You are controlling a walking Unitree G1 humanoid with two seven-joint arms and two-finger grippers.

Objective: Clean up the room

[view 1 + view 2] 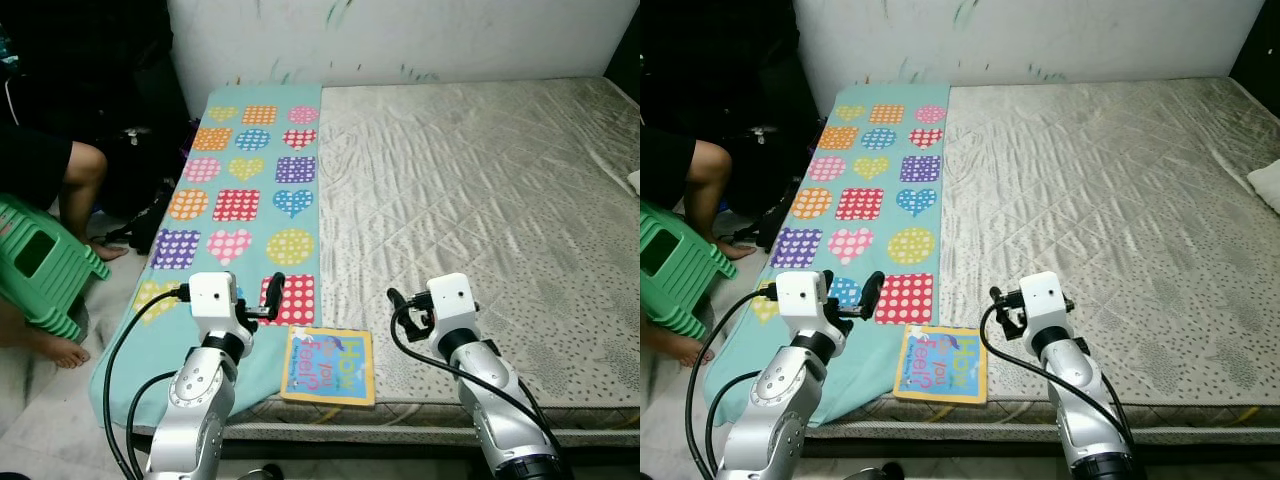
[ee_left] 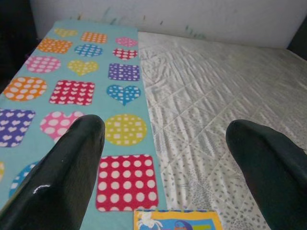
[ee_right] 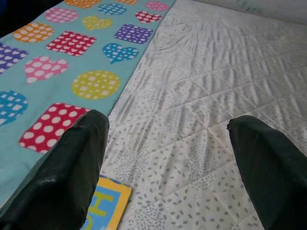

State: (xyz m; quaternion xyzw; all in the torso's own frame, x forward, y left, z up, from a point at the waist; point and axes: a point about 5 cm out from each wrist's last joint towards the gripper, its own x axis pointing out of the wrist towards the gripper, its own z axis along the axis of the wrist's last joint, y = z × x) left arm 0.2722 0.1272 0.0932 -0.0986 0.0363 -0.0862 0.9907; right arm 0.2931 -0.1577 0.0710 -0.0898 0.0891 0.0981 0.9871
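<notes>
Bed (image 1: pixel 480 180) edge holds a picture book (image 1: pixel 328 366) between the two open, empty tools, so the left tool (image 1: pixel 258 300) should probably reach down slowly and pinch the book's near side.

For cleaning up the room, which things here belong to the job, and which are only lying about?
Belongs to the job:
- book at the mattress edge
- patterned blanket
- left gripper, open
- right gripper, open

Only there:
- mattress
- green stool
- person's leg
</notes>
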